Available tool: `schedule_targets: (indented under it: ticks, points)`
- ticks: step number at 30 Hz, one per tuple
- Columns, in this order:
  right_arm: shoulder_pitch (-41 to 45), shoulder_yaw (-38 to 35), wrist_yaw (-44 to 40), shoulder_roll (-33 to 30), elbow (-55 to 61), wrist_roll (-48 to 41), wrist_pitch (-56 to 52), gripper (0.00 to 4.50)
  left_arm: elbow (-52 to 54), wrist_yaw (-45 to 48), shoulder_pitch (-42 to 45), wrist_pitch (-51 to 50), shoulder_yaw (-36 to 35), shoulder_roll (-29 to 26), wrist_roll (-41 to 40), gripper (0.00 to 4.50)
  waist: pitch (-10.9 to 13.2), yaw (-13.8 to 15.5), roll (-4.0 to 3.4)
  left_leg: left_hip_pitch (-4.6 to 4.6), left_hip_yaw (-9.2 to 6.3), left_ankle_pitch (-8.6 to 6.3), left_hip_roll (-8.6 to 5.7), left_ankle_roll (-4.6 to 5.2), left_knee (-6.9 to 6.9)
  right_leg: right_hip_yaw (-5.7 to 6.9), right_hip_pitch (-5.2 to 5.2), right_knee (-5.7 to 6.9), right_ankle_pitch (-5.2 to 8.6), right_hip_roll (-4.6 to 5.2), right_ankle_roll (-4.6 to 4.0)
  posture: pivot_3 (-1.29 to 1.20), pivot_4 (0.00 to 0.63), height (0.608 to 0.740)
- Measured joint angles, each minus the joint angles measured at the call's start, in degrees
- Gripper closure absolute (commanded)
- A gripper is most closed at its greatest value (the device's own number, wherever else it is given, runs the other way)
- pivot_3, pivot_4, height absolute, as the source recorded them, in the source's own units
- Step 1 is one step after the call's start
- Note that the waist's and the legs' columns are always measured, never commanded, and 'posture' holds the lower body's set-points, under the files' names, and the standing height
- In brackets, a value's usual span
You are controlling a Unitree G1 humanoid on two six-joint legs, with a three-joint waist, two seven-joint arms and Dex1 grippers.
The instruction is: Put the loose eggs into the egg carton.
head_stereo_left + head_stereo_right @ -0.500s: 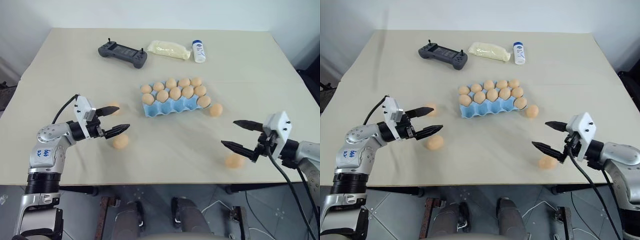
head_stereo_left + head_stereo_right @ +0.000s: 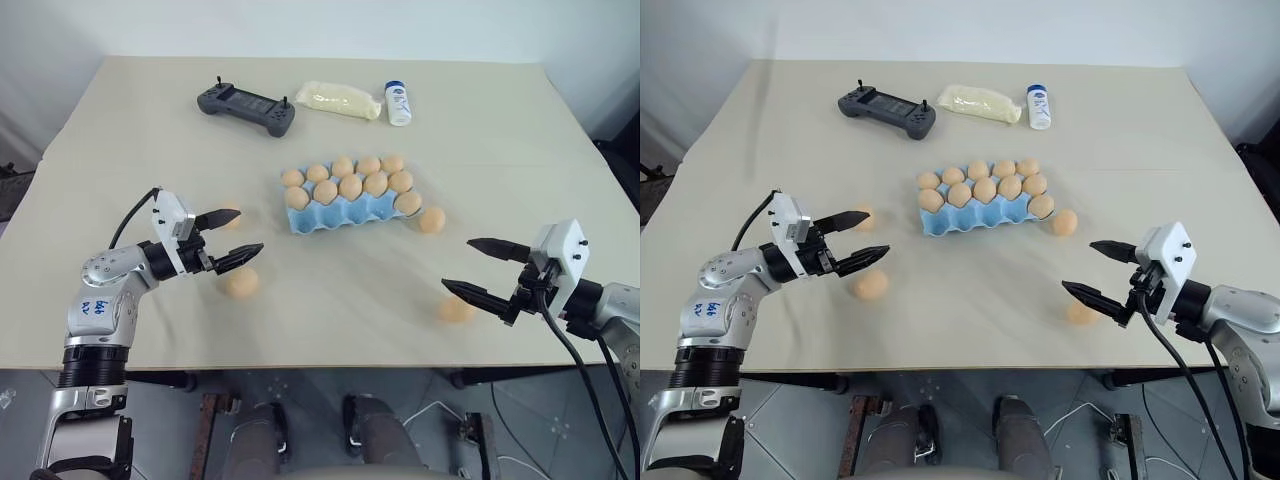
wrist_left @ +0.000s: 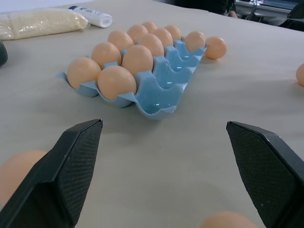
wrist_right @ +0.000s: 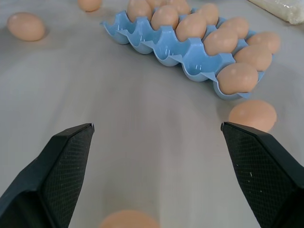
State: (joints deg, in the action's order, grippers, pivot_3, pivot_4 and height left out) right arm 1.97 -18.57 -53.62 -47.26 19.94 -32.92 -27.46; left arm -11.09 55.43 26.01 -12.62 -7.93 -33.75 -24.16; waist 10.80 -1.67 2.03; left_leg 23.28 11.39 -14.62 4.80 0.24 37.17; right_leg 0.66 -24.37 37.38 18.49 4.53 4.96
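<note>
- Meanwhile, since half a second ago my right gripper (image 2: 1097, 270) has edged in toward the loose egg (image 2: 1078, 313) near the table's front edge; nothing is gripped yet.
- My left gripper (image 2: 235, 236) hangs released too, with 1 egg (image 2: 240, 283) just beside its lower finger.
- The egg carton (image 2: 340, 212) sits between both arms, its front row of wells bare but for one egg at the right end.

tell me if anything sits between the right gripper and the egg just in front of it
Nothing visible does. The right gripper is open, and the nearest loose egg lies on bare table just below its fingertips. From there to the egg carton the surface is bare too.
</note>
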Motion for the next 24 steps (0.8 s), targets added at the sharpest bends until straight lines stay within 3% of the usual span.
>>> schedule_targets:
  ticks: [9, 17, 24]
  points:
    - [-1.6, -6.72, 4.93, -1.5, 6.27, -2.36, -5.52, 0.0, -0.82, -0.36, 1.25, 0.36, 0.83, 1.09, 0.16, 0.04, 0.0, 0.08, 0.01, 0.0, -0.02, -0.16, 0.0, 0.29, 0.0, 0.01, 0.02, -0.01, 0.0, 0.0, 0.01, 0.0, 0.15, 0.74]
    - [-19.74, -19.54, 8.78, 2.05, 16.17, -5.5, -11.25, 0.0, -1.57, 1.79, 3.23, 0.64, 2.46, 1.5, 0.32, 0.04, -0.01, 0.21, 0.01, 0.0, -0.11, -0.21, -0.06, 0.37, -0.02, 0.09, 0.17, -0.17, -0.01, -0.04, 0.02, 0.0, 0.15, 0.74]
    - [-32.33, -21.48, 8.85, 4.93, 22.31, -7.05, -13.93, 0.0, -3.09, 3.66, 4.49, 0.96, 3.67, 2.13, 0.35, 0.04, -0.01, -0.15, 0.01, -0.11, -0.12, -0.32, -0.05, 0.34, -0.01, 0.1, 0.32, -0.25, -0.12, -0.04, 0.13, 0.0, 0.15, 0.74]
